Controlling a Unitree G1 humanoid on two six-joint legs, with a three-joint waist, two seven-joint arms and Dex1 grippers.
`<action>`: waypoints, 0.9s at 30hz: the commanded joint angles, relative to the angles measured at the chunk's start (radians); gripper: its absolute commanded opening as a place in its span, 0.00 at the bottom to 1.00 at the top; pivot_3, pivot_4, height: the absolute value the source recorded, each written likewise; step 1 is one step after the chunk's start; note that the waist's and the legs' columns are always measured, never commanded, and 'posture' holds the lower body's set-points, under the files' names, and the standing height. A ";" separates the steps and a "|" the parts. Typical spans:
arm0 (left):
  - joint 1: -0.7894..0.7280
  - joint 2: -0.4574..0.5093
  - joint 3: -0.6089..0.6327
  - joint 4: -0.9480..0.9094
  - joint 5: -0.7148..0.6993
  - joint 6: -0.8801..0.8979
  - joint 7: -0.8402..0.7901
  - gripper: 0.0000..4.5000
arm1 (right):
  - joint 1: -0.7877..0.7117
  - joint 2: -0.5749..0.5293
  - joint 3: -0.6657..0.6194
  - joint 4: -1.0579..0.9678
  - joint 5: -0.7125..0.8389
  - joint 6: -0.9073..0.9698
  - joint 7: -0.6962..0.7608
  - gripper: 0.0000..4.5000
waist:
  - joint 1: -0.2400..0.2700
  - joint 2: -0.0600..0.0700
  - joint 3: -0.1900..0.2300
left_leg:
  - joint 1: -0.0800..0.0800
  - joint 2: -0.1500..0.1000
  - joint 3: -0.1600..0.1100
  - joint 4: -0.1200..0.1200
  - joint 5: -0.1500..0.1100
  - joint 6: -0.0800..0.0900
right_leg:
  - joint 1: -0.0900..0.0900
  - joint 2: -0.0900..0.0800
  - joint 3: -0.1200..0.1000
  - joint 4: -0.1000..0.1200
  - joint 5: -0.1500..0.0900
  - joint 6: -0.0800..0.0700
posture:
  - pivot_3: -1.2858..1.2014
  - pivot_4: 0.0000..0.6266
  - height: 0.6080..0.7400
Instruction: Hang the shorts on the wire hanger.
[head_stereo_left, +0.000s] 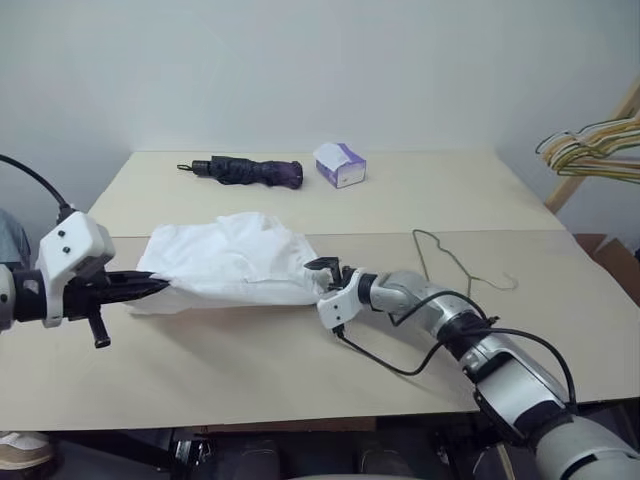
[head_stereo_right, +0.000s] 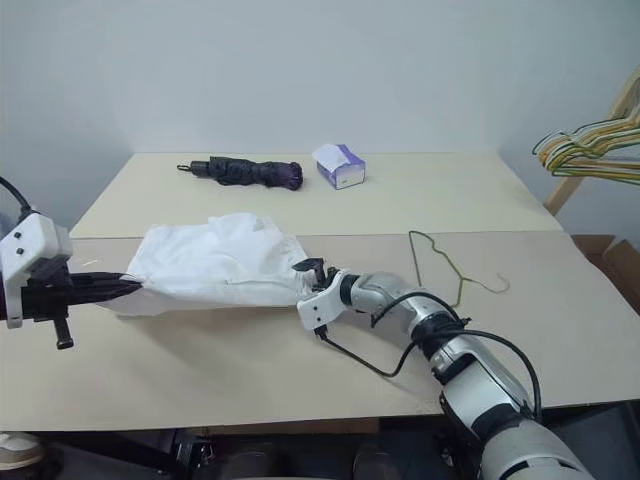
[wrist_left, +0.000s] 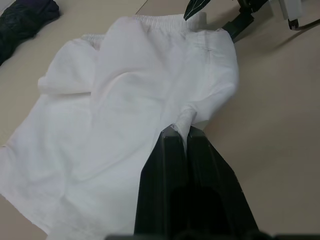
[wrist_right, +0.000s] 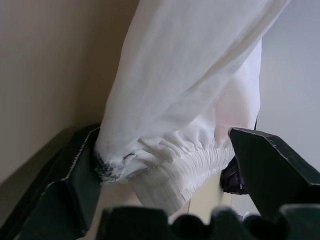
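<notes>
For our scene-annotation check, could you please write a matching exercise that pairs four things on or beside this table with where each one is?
Things:
1. shorts
2. wire hanger
3. folded umbrella
4. bunch of hangers

Places:
A. at the table's far edge, beside the tissue box
B. off the table, hanging on a wooden frame at the right
C. lying flat on the table, right of the white cloth
D. mid-table, pinched at one end by the left gripper, its waistband between the right gripper's open fingers

Pairs: 1-D, 2-C, 3-A, 4-B
</notes>
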 joint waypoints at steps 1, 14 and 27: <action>0.000 0.020 0.035 0.003 0.001 -0.019 0.000 0.00 | -0.048 -0.004 0.007 0.041 -0.031 -0.017 -0.050 0.71 | 0.000 0.000 0.000 | 0.000 0.000 0.000 0.000 0.000 0.000 | 0.000 0.000 0.000 0.000 0.000 0.000 | 0.57 0.00 1.00; -0.033 0.030 -0.103 0.078 0.061 -0.109 0.013 0.00 | 0.038 -0.188 -0.081 -0.221 0.115 0.008 0.168 0.00 | -0.001 0.000 0.000 | 0.000 0.000 0.000 -0.002 0.000 -0.001 | -0.001 0.000 0.000 0.000 -0.001 -0.001 | 0.55 0.00 1.00; 0.113 0.056 -0.087 -0.063 0.028 -0.211 -0.157 0.00 | 0.398 -0.635 -0.307 -1.097 0.774 0.454 0.814 0.00 | 0.000 -0.002 0.001 | 0.003 0.002 0.001 -0.003 0.000 0.000 | 0.002 -0.001 -0.001 0.000 -0.003 -0.002 | 0.55 0.00 1.00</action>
